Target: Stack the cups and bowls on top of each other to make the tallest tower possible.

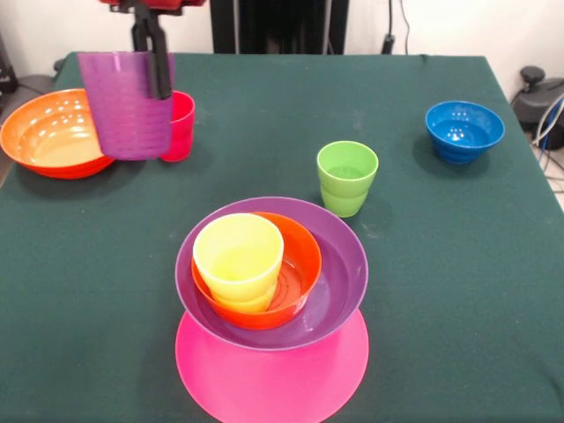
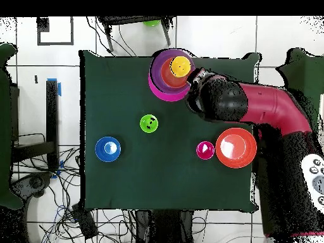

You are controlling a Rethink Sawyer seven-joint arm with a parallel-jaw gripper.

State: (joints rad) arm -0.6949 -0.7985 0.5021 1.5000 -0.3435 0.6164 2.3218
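Observation:
My gripper (image 1: 152, 75) is shut on the rim of the purple cup (image 1: 128, 106), which hangs upright at the far left of the front view, in front of the red cup (image 1: 181, 123) and beside the large orange bowl (image 1: 53, 132). The tower stands near the front edge: an upturned pink bowl (image 1: 271, 374), on it the purple bowl (image 1: 339, 264), then a small orange bowl (image 1: 300, 264) with the yellow cup (image 1: 238, 256) inside. The green cup (image 1: 347, 176) and the blue bowl (image 1: 464, 130) stand alone. In the overhead view the arm (image 2: 247, 104) hides the gripper and the purple cup.
The overhead view shows the tower (image 2: 166, 85) at the table's top edge, the green cup (image 2: 149, 123) mid-table, the blue bowl (image 2: 107, 149) at the left, and the red cup (image 2: 205, 150) next to the large orange bowl (image 2: 236, 147) at the right. Cables lie on the floor below the table.

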